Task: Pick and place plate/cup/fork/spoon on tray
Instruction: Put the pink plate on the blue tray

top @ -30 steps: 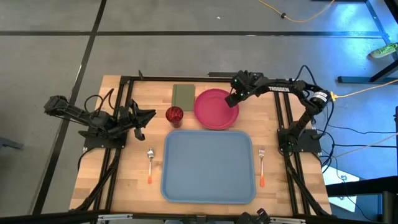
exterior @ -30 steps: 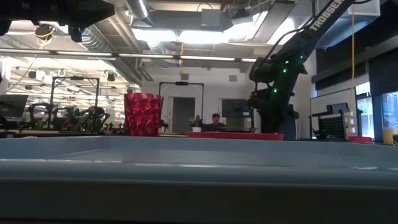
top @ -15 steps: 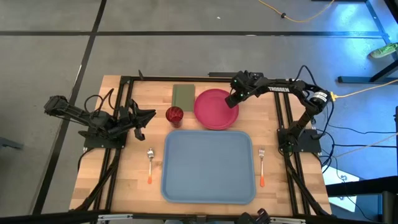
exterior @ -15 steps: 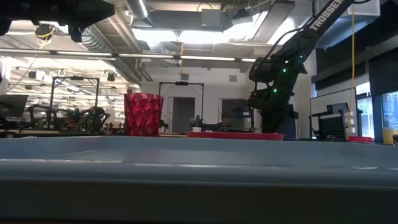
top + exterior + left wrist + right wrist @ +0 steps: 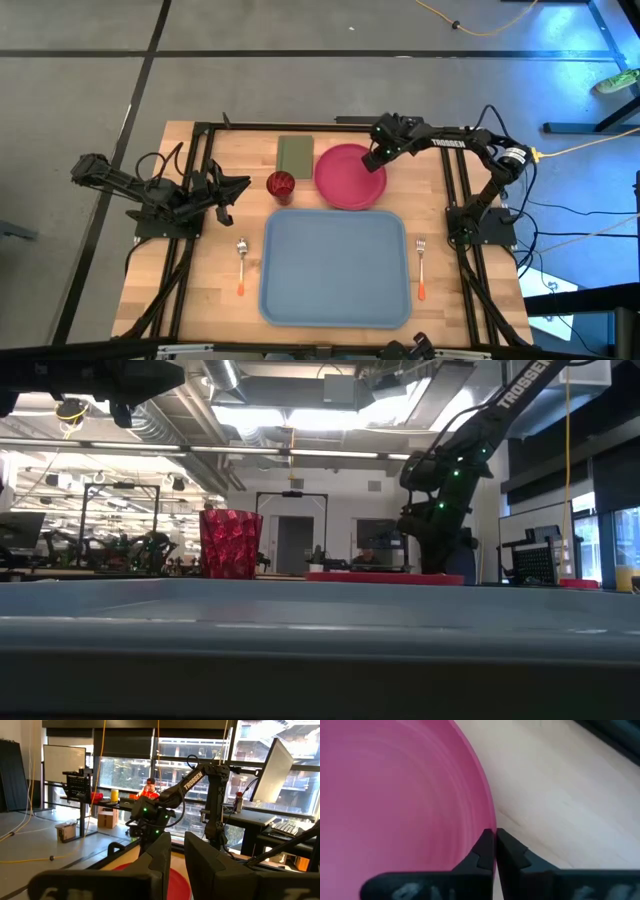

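The pink-red plate (image 5: 350,176) lies flat on the wooden table just beyond the light-blue tray (image 5: 335,300). My right gripper (image 5: 372,160) is shut on the plate at its far right edge. The dark red cup (image 5: 280,185) stands upright left of the plate. The spoon (image 5: 242,262) lies left of the tray and the fork (image 5: 421,265) right of it, both with their orange handles toward the near edge. My left gripper (image 5: 235,185) waits at the table's left, left of the cup, slightly open with nothing between its fingers. My right gripper pinches the plate's rim (image 5: 491,822) on its far right side between its two fingers, one finger over the plate's inner face and one outside the rim. The fingers come slanting down from the table's far right. In the low view the plate (image 5: 385,577) stays level and low by the table.
An olive-green pad (image 5: 295,155) lies at the far edge, left of the plate. Black frame rails (image 5: 205,180) run along the table's left, right and far sides. The tray's inside is bare.
The plate has shifted a little toward the table's right edge, staying level. My right arm has stayed at its far right rim.
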Action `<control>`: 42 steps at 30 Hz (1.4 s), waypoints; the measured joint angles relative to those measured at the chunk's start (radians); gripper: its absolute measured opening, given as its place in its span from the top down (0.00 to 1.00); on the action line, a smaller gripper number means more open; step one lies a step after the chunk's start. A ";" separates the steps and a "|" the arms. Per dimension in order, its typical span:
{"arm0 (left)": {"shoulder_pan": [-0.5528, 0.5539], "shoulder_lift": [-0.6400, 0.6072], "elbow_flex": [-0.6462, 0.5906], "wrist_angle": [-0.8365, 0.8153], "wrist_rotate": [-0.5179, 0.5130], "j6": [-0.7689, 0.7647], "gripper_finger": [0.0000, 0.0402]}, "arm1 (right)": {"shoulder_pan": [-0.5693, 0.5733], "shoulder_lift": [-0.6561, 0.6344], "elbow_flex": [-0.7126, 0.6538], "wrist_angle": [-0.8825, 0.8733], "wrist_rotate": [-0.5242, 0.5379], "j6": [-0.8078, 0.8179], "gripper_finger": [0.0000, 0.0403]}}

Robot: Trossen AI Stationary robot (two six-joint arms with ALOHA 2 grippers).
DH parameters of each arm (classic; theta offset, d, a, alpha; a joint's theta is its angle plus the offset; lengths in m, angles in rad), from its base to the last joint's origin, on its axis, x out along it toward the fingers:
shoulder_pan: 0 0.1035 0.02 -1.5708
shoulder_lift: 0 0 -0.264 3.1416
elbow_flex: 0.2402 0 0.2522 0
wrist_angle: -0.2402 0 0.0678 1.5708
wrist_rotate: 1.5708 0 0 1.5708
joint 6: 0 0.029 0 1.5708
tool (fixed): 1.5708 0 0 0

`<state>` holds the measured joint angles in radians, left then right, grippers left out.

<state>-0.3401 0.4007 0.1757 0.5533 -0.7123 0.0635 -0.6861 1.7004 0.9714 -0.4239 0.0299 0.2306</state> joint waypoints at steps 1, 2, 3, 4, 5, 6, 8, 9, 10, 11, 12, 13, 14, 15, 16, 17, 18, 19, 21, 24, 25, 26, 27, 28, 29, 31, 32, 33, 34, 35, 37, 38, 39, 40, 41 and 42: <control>0.000 0.000 0.000 0.000 0.000 0.000 0.88 | 0.000 0.000 0.005 -0.001 0.001 0.000 0.99; 0.000 0.000 0.000 0.000 0.000 0.000 0.88 | 0.000 -0.004 0.009 0.000 0.002 0.000 0.99; 0.000 0.000 0.000 0.000 0.000 0.000 0.88 | 0.000 -0.010 0.011 0.000 0.002 -0.001 0.99; 0.000 0.000 0.000 0.000 0.000 0.000 0.88 | 0.000 -0.018 0.012 -0.001 0.003 -0.001 0.99; 0.000 0.000 0.000 0.000 0.000 0.000 0.88 | 0.000 -0.029 0.012 -0.001 0.003 -0.001 0.99; 0.000 0.000 0.000 0.000 0.000 0.000 0.88 | 0.000 -0.042 0.012 -0.001 0.004 0.000 0.99; 0.000 0.000 0.000 0.000 0.000 0.000 0.88 | 0.000 -0.073 0.012 -0.004 0.006 0.001 0.99; 0.000 0.000 0.000 0.000 0.000 0.000 0.88 | 0.000 -0.091 0.013 -0.010 0.006 0.001 1.00; 0.000 0.000 0.000 0.000 0.000 0.000 0.88 | 0.000 -0.110 0.013 -0.018 0.003 0.001 1.00; 0.000 0.000 0.000 0.000 0.000 0.000 0.88 | 0.002 -0.131 0.013 -0.026 0.000 0.002 1.00; 0.000 0.000 0.000 0.000 0.000 0.000 0.88 | 0.004 -0.153 0.013 -0.036 -0.001 0.003 1.00; 0.000 0.000 0.000 0.000 0.000 0.000 0.88 | 0.005 -0.176 0.013 -0.048 0.000 0.007 1.00; 0.000 0.000 0.000 0.000 0.000 0.000 0.88 | 0.008 -0.199 0.013 -0.059 0.000 0.015 1.00; 0.000 0.000 0.000 0.000 0.000 0.000 0.88 | 0.010 -0.224 0.013 -0.067 0.000 0.024 1.00; 0.000 0.000 0.000 0.000 0.000 0.000 0.88 | 0.012 -0.247 0.013 -0.075 -0.001 0.028 1.00; 0.000 0.000 0.000 0.000 0.000 0.000 0.88 | 0.018 -0.271 0.013 -0.085 -0.002 0.031 1.00; 0.000 0.000 0.000 0.000 0.000 0.000 0.88 | 0.025 -0.295 0.013 -0.095 -0.002 0.036 1.00; 0.000 0.000 0.000 0.000 0.000 0.000 0.88 | 0.034 -0.318 0.013 -0.107 -0.002 0.047 1.00; 0.000 0.000 0.000 0.000 0.000 0.000 0.88 | 0.055 -0.360 0.014 -0.136 -0.005 0.062 1.00; 0.000 0.000 0.000 0.000 0.000 0.000 0.88 | 0.099 -0.416 0.014 -0.213 -0.042 0.090 1.00; 0.000 0.000 0.000 0.000 0.000 0.000 0.88 | 0.118 -0.430 0.015 -0.247 -0.063 0.103 1.00; 0.000 0.000 0.000 0.000 0.000 0.000 0.88 | 0.137 -0.440 0.015 -0.279 -0.082 0.112 1.00; 0.000 0.000 0.000 0.000 0.000 0.000 0.88 | 0.159 -0.450 0.015 -0.310 -0.099 0.129 1.00; 0.000 0.000 0.000 0.000 0.000 0.000 0.88 | 0.181 -0.456 0.015 -0.330 -0.117 0.139 1.00; 0.000 0.000 0.000 0.000 0.000 0.000 0.88 | 0.206 -0.460 0.015 -0.340 -0.132 0.156 1.00; 0.000 0.000 0.000 0.000 0.000 0.000 0.88 | 0.263 -0.461 0.015 -0.341 -0.145 0.173 1.00; 0.000 0.000 0.000 0.000 0.000 0.000 0.88 | 0.294 -0.459 0.015 -0.340 -0.144 0.182 1.00; 0.000 0.000 0.000 0.000 0.000 0.000 0.88 | 0.325 -0.455 0.015 -0.335 -0.140 0.186 1.00; 0.000 0.000 0.000 0.000 0.000 0.000 0.88 | 0.360 -0.447 0.015 -0.327 -0.136 0.188 1.00; 0.000 0.000 0.000 0.000 0.000 0.000 0.88 | 0.394 -0.436 0.015 -0.323 -0.129 0.193 1.00; 0.000 0.000 0.000 0.000 0.000 0.000 0.88 | 0.464 -0.412 0.015 -0.313 -0.095 0.224 1.00; 0.000 0.000 0.000 0.000 0.000 0.000 0.88 | 0.497 -0.396 0.015 -0.300 -0.073 0.244 1.00; 0.000 0.000 0.000 0.000 0.000 0.000 0.88 | 0.530 -0.376 0.015 -0.284 -0.049 0.268 1.00; 0.000 0.000 0.000 0.000 0.000 0.000 0.88 | 0.563 -0.352 0.015 -0.267 -0.027 0.291 1.00; 0.000 0.000 0.000 0.000 0.000 0.000 0.88 | 0.593 -0.329 0.015 -0.246 -0.008 0.313 1.00; 0.000 0.000 0.000 0.000 0.000 0.000 0.88 | 0.623 -0.306 0.015 -0.224 0.007 0.326 0.99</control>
<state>-0.3399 0.4010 0.1757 0.5530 -0.7121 0.0635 -0.0629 1.3947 0.9859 -0.6481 0.0372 0.5566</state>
